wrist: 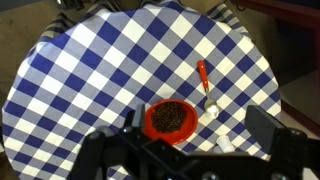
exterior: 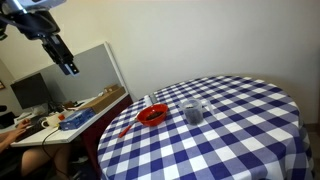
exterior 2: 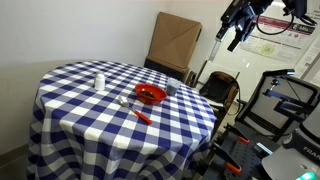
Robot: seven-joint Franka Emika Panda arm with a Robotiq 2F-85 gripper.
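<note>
wide-open, empty hand (exterior: 70, 68) hangs upper left, well apart from the untouched red round bowl (exterior: 152, 115) on the blue-checked tabletop (exterior: 240, 130).

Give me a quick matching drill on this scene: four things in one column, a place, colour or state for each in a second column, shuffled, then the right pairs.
Things:
1. bowl
2. spoon
3. glass
4. gripper

Descriptions:
A. up in the air, touching nothing
B. red, with dark contents inside
C. upright on the checked tablecloth, apart from the bowl
D. lying flat beside the bowl, orange-red handle

Pairs: 1-B; 2-D; 3-C; 4-A
</note>
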